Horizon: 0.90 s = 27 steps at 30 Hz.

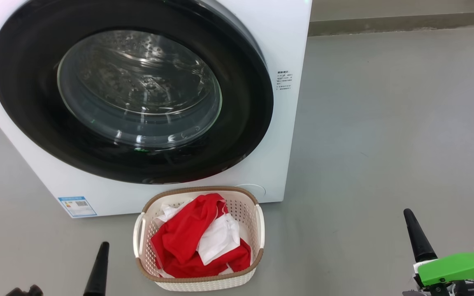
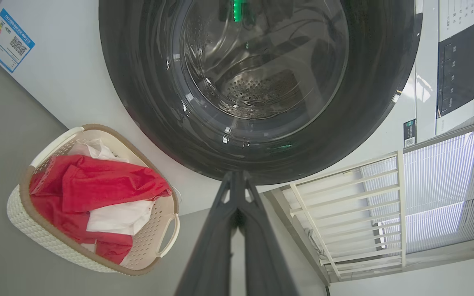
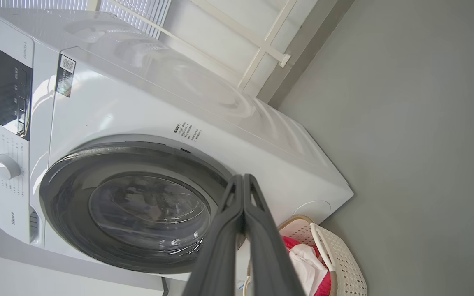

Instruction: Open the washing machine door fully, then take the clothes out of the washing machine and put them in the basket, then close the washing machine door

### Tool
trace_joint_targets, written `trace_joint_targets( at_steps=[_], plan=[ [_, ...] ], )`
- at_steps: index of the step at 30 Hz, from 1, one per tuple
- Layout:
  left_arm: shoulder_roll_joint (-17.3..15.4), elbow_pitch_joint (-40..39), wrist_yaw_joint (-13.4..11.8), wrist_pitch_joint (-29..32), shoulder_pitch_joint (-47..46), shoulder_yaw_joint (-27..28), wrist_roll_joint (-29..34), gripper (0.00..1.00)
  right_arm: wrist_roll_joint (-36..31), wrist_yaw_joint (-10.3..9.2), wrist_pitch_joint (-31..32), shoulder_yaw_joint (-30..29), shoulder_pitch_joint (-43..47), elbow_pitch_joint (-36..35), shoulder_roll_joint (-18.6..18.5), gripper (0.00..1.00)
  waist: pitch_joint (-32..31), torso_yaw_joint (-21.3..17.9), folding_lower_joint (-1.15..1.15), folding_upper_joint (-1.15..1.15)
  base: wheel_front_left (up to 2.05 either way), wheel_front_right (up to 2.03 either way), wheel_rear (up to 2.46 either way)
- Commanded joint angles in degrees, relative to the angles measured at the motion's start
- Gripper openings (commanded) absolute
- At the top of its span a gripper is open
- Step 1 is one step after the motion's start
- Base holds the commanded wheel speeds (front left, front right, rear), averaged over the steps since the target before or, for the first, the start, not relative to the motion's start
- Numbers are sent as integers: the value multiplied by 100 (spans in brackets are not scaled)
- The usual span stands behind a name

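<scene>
Red-and-white fabric clothes (image 1: 183, 240) lie in the cream perforated plastic basket (image 1: 204, 284), lower centre; the round black-rimmed glass door (image 1: 27, 102) above looks shut. The left gripper (image 2: 237, 176) and right gripper (image 3: 243, 177) are pressed together, empty; only a latch check seems left.

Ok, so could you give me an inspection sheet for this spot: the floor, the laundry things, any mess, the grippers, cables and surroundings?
Surface: smooth grey floor, no spills or marks seen.
Job's things: washing machine with its door looking shut; the red and white clothes lie in the basket, which stands on the floor right in front of the machine.
Clutter: nothing seen.
Grippers: left gripper and right gripper are both shut, hold nothing and are back from the machine and basket.
Cables: nothing seen.
Surroundings: a white railing and blinds beside the machine.
</scene>
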<state>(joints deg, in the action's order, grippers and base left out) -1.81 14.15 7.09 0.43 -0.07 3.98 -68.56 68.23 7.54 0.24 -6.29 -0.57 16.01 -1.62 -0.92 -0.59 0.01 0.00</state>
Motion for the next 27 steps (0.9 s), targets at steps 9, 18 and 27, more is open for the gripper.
trace_joint_targets(
  at_steps=[9,18,27],
  plan=[
    [-89,-83,31,177,-348,186,-678,0,687,-1,187,49,-392,-180,-104,0,29,16,0,0,0,0,0],
    [-95,-57,34,325,-439,210,-1255,0,1273,-2,338,24,-450,-186,-112,0,57,31,0,0,0,0,0],
    [-102,-31,37,473,-531,234,-1835,0,1861,-4,490,-2,-509,-193,-119,0,84,46,0,0,0,0,0]
  ],
)
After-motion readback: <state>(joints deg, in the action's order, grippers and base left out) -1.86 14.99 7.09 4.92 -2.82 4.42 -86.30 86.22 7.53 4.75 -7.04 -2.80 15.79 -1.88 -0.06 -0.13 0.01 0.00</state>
